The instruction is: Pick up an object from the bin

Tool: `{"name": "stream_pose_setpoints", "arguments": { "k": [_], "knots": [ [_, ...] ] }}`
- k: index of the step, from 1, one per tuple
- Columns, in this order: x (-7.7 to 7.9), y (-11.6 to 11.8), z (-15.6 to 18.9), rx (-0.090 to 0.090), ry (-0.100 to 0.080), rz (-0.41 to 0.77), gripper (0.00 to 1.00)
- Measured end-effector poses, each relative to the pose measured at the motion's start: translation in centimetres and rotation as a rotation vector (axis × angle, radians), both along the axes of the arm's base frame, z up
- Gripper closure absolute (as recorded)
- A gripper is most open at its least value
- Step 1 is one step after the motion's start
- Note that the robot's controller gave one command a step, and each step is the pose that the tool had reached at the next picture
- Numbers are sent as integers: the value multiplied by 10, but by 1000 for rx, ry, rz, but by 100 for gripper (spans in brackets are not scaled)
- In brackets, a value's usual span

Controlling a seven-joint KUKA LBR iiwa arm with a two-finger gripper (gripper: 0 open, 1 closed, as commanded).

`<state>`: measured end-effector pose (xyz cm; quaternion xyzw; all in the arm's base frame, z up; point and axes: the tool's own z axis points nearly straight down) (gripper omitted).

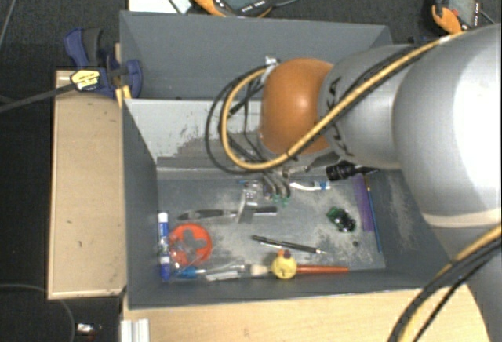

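Observation:
My gripper (pixel 255 203) hangs under the orange wrist cover, low over the bin's floor near the back middle. A thin black tool (pixel 205 214) lies on the floor just to its left. In front of it, a slim black pen (pixel 287 245) lies slanted. To its right sits a small green and black object (pixel 340 220). A white piece (pixel 311 186) shows by the back wall, right beside the gripper. Nothing can be seen held by the gripper.
Along the front wall lie a yellow duck (pixel 283 265), an orange stick (pixel 321 270) and clear bits (pixel 223 274). At front left are an orange-red round thing (pixel 190 245) and a blue and white tube (pixel 163 248). A purple pen (pixel 365 209) lies by the right wall.

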<state>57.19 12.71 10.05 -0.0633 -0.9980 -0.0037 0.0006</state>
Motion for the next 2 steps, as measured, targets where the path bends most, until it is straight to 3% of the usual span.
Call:
{"name": "stream_pose_setpoints", "arguments": {
  "k": [1,2],
  "knots": [
    [20,-87,-30,-14,-17,231,0],
    [-53,21,-30,-1,-4,33,100]
  ]
}}
